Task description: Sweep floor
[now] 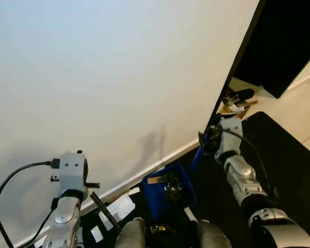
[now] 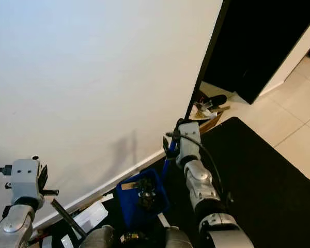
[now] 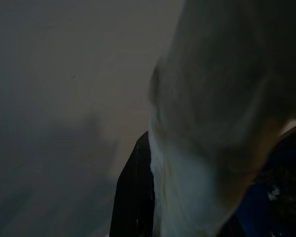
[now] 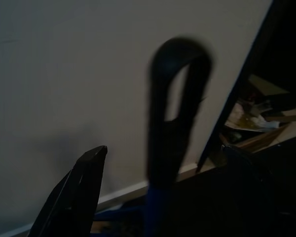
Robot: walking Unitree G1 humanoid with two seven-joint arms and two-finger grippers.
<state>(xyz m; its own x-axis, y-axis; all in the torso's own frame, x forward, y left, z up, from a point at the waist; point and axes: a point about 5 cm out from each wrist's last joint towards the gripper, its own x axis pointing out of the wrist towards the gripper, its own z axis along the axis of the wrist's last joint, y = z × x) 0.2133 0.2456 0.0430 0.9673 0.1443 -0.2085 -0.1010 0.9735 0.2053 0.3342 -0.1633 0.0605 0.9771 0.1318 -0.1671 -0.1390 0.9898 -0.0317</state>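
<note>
A blue dustpan (image 1: 168, 194) stands on the dark floor by the white wall, with dark debris and a brown scrap inside. Its blue handle (image 1: 197, 157) rises to a black loop (image 4: 180, 64). My right gripper (image 1: 207, 140) is shut on that handle near the top; one black finger (image 4: 84, 182) shows beside it in the right wrist view. My left arm (image 1: 71, 178) is raised at the lower left, with a thin dark rod (image 1: 104, 209) slanting down from it. In the left wrist view a blurred pale shape (image 3: 212, 123) sits close to the lens, beside one black finger (image 3: 133, 197).
White paper scraps (image 1: 119, 206) lie along the baseboard left of the dustpan. A black mat (image 1: 289, 155) covers the floor to the right, with pale tiles (image 1: 294, 108) beyond. Clutter (image 1: 236, 102) sits at the foot of a dark doorway. The wall (image 1: 119, 77) is close ahead.
</note>
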